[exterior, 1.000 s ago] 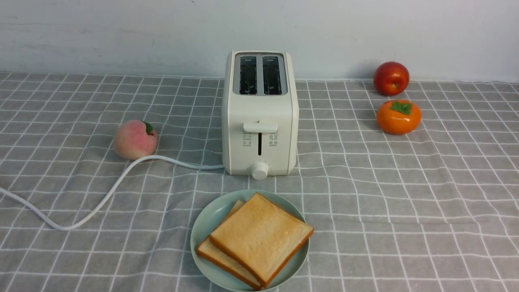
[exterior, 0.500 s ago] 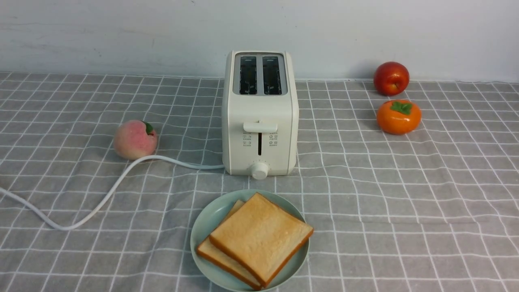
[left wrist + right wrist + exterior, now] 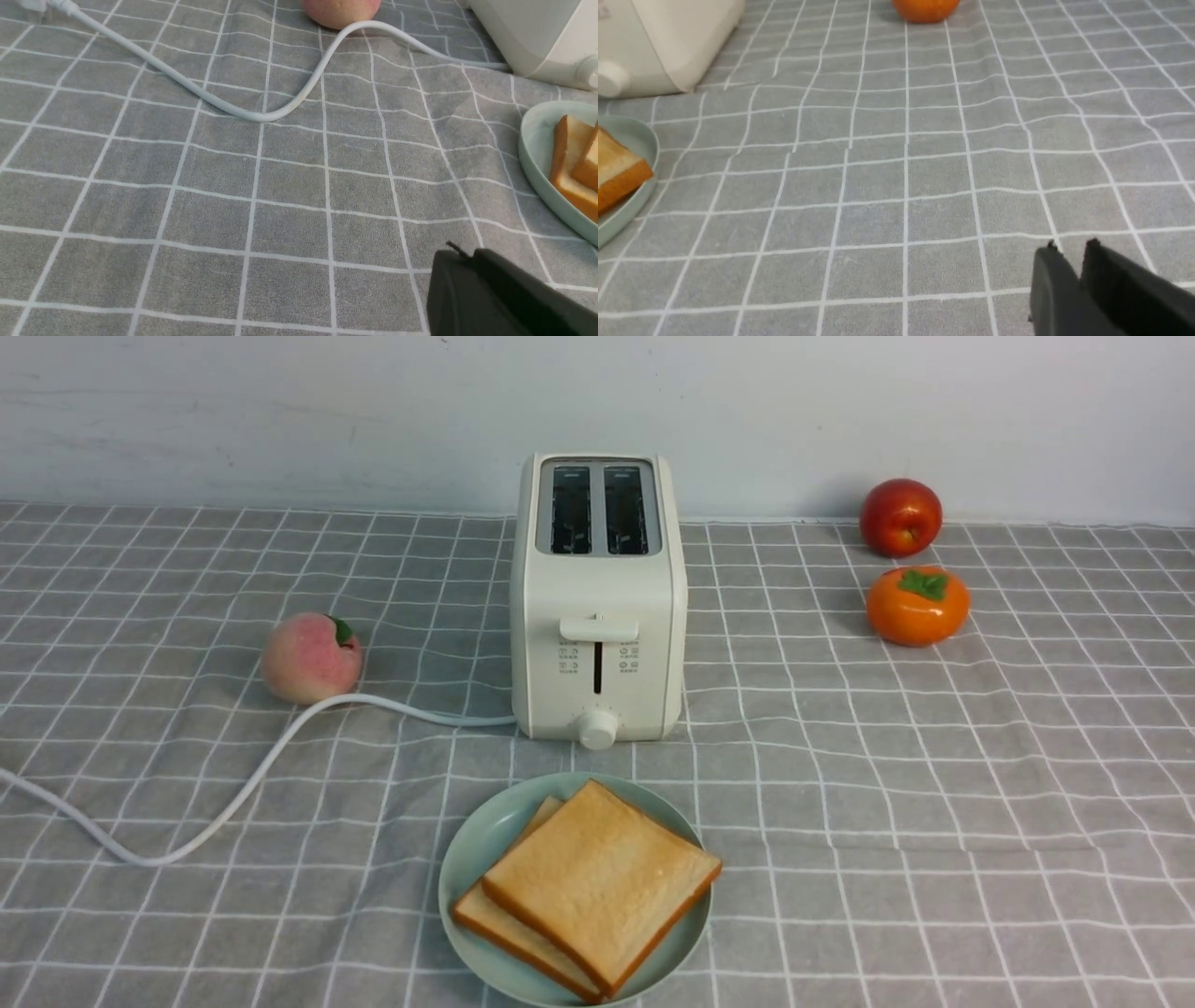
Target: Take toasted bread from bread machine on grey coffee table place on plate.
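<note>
Bread machine (image 3: 598, 602) stands mid-bench, plate (image 3: 471, 859) with toasted bread (image 3: 597, 882) just in front. Left side: cord (image 3: 252, 770) snakes across, peach (image 3: 311, 657) beside it. Right side: open cloth; apple (image 3: 901, 516) and persimmon (image 3: 918, 605) sit far back.
</note>
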Action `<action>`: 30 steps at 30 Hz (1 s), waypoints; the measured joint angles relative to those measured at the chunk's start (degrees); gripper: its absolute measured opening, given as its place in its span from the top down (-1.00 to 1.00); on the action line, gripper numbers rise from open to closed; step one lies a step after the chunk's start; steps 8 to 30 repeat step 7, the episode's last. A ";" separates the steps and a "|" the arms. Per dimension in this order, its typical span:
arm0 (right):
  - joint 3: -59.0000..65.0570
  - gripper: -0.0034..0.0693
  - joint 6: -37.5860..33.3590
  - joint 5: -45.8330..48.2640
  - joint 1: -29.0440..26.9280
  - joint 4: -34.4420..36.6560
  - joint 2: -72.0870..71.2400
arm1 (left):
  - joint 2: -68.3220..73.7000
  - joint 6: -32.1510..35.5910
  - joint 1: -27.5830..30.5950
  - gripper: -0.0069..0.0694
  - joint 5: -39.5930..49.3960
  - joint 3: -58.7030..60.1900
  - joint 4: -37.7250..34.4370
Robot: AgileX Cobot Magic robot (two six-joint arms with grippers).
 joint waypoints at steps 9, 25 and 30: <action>0.00 0.60 0.00 0.00 -0.29 -0.15 -0.05 | 0.00 0.00 0.00 0.72 0.00 0.00 0.00; 0.00 0.60 0.00 0.00 -0.29 -0.15 -0.05 | 0.00 0.00 0.00 0.72 0.00 0.00 0.00; 0.00 0.60 0.00 0.00 -0.29 -0.15 -0.05 | 0.00 0.00 0.00 0.72 0.00 0.00 0.00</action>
